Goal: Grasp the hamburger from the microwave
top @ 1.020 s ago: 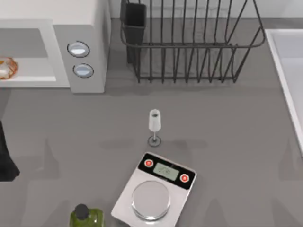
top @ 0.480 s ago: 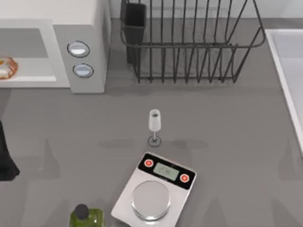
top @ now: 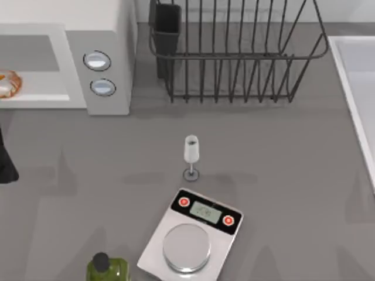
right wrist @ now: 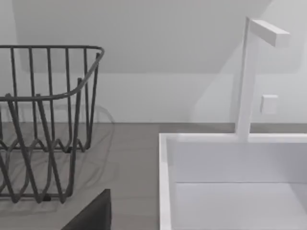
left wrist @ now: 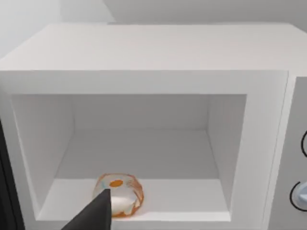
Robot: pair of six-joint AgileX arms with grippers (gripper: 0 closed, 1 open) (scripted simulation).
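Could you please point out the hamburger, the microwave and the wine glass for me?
hamburger (left wrist: pixel 120 194), left wrist view, on its bun top.
microwave (top: pixel 101 64), top view, on its knob panel.
wine glass (top: pixel 191 148), top view, on its bowl.

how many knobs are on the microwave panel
2 round silver knobs on the microwave panel: upper knob and lower knob, stacked right of the cavity holding the hamburger.

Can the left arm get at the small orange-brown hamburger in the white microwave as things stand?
Probably yes. The small orange-brown hamburger lies near the front of the boxy white microwave's open cavity, nothing stands between it and the left gripper, which is close in front. The right arm sits by the white sink.
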